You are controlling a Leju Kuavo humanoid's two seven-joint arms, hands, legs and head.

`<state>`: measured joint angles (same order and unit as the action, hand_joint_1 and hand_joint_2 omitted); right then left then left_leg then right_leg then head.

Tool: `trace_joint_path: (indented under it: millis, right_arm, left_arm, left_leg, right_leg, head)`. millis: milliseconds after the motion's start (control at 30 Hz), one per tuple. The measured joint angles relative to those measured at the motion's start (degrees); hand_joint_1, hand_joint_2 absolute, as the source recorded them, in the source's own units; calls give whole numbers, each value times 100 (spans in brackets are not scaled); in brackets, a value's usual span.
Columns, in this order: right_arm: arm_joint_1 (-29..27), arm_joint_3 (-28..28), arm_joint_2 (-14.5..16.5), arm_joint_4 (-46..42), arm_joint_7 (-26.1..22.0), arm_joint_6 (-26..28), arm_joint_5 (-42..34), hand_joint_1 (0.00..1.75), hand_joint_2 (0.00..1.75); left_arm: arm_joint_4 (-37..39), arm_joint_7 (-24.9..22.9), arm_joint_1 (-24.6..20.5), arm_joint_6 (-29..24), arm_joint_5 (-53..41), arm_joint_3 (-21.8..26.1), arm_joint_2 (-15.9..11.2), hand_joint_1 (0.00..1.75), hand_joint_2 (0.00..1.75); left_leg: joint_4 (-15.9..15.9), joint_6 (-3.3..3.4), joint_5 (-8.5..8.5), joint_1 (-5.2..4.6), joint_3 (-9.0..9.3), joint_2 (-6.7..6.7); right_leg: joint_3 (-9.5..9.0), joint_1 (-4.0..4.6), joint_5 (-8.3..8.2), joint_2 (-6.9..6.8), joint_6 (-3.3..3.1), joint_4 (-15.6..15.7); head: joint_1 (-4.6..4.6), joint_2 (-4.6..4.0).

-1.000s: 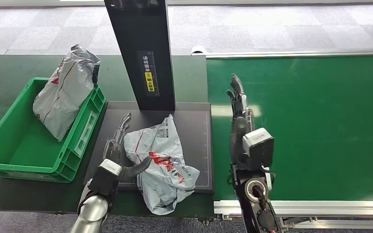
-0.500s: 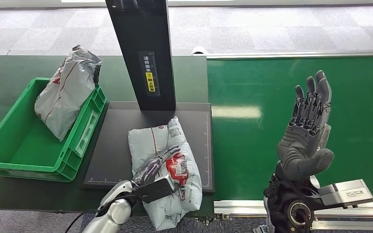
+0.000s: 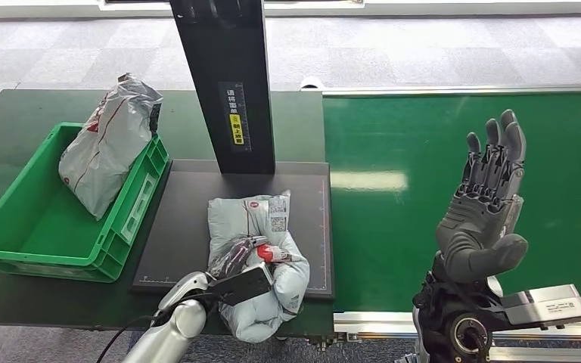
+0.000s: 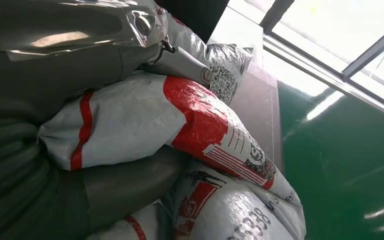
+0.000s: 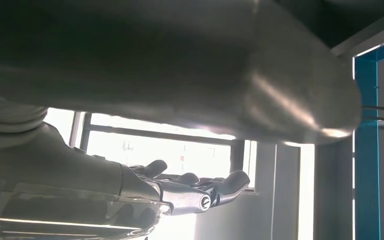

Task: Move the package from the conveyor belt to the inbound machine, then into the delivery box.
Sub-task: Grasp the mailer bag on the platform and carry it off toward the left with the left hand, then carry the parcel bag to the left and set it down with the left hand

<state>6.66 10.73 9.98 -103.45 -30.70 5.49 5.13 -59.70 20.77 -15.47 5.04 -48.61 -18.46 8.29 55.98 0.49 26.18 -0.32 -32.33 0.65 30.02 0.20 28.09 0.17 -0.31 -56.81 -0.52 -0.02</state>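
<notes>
Our left hand (image 3: 243,257) gripped the crumpled grey-and-red plastic package (image 3: 261,261) on the black scanner platform (image 3: 189,227); the black post (image 3: 227,83) stood at twelve o'clock, the green plastic crate (image 3: 38,227) at nine. Our right hand (image 3: 484,204) hovered, fingers spread.

My left hand (image 3: 236,257) grips the package (image 3: 261,249), whose crumpled plastic hides most of my fingers (image 4: 130,180). The package's near end hangs past the platform (image 3: 189,219), its underside hidden from me.
</notes>
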Motion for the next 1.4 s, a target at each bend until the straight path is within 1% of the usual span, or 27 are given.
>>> trace_joint_path:
  millis: [133,233,300,367,433,500,567,600,667,733,833,933,1033,1133,1200,1300,1400]
  right_arm:
    - [-32,-28,32,-38,10,25,16,0,0]
    - [-56,-54,41,-62,17,47,20,0,0]
    - [-69,-62,42,-67,17,58,17,0,0]
    - [-75,-69,41,-67,11,61,4,0,0]
    - [-75,-74,37,-61,2,64,-26,0,0]
    - [-69,-78,31,-50,-1,68,-62,0,0]
    - [-56,-85,27,-35,0,90,-98,0,0]
    - [-46,-90,26,-27,1,106,-119,0,0]
    - [-24,-98,25,-13,5,133,-146,0,0]
    - [-13,-102,25,-4,17,157,-156,0,0]
    - [-17,-101,25,10,37,187,-157,0,0]
    - [-21,-97,25,27,39,191,-162,0,0]
    - [-2,-69,25,68,42,192,-175,0,0]
    - [72,-6,21,150,50,194,-198,0,0]
    - [121,53,19,208,57,204,-208,0,0]
    - [143,99,16,272,61,215,-220,0,0]
    - [148,105,15,313,62,223,-226,0,0]
  left_arm:
    - [-128,294,93,-165,245,59,-2,175,175]
    - [-377,613,257,-102,667,166,-7,175,175]
    - [-739,1025,421,229,1412,281,-26,175,175]
    - [-1296,1437,572,693,2390,473,-85,175,175]
    - [-1886,1690,640,1062,3318,744,-178,175,175]
    - [-2479,1847,636,1238,4259,1115,-259,175,175]
    - [-3009,1923,528,1182,4899,1581,-310,175,175]
    - [-3205,1936,448,1103,5019,1808,-331,175,175]
    - [-3442,1925,289,864,4994,2157,-366,175,175]
    - [-3479,1767,95,359,4723,2379,-379,175,175]
    - [-3092,1508,-353,-591,4210,2572,-397,175,175]
    - [-2622,1486,-718,-1082,3970,2663,-439,175,175]
    - [-2034,1380,-1091,-1889,3581,2696,-490,175,175]
    - [-824,1156,-1789,-2975,2768,2694,-650,175,175]
    - [46,1051,-2293,-3472,2242,2674,-776,175,175]
    - [935,1031,-2767,-3683,2013,2656,-889,175,175]
    - [1423,1032,-2980,-3727,1988,2632,-943,175,175]
  left_leg:
    - [1,0,-1,0,-5,-2]
    - [1,0,-1,0,-18,-3]
    - [1,0,-1,1,-34,-5]
    - [2,-1,-1,1,-52,-6]
    - [2,-1,-2,2,-65,-6]
    - [2,-2,-2,5,-73,-8]
    - [2,-3,-2,10,-77,-10]
    - [1,-3,-2,13,-76,-8]
    - [1,-4,-3,16,-76,-5]
    - [2,-5,-4,17,-76,-5]
    - [2,-5,-6,16,-77,-5]
    - [4,-4,-6,16,-77,-6]
    - [6,-4,-6,15,-81,-5]
    - [7,-5,-11,16,-87,-3]
    - [6,-8,-16,16,-87,-5]
    - [6,-11,-17,16,-87,-15]
    - [6,-11,-17,17,-93,-16]
  right_leg:
    - [4,0,-1,1,0,-1]
    - [20,0,-1,2,0,-2]
    - [37,1,-1,5,0,-3]
    - [58,2,-2,8,-1,-5]
    - [71,4,-2,9,-1,-6]
    - [81,9,-2,12,-2,-7]
    - [85,14,-2,13,-4,-7]
    - [85,15,-2,11,-4,-6]
    - [85,16,0,8,-6,-6]
    - [87,16,0,7,-7,-6]
    - [83,15,-4,7,-8,-6]
    - [83,14,-8,8,-7,-7]
    - [87,13,-8,7,-7,-6]
    - [92,14,-10,4,-8,-7]
    - [92,17,-13,6,-12,-8]
    - [96,18,-16,16,-16,-11]
    - [102,18,-16,17,-16,-11]
  head:
    - [1,0]
    - [1,0]
    - [1,0]
    - [1,0]
    - [1,0]
    - [2,0]
    - [2,0]
    - [2,0]
    - [1,0]
    - [1,0]
    - [1,0]
    - [1,0]
    - [0,0]
    - [1,0]
    - [1,0]
    - [2,0]
    - [0,0]
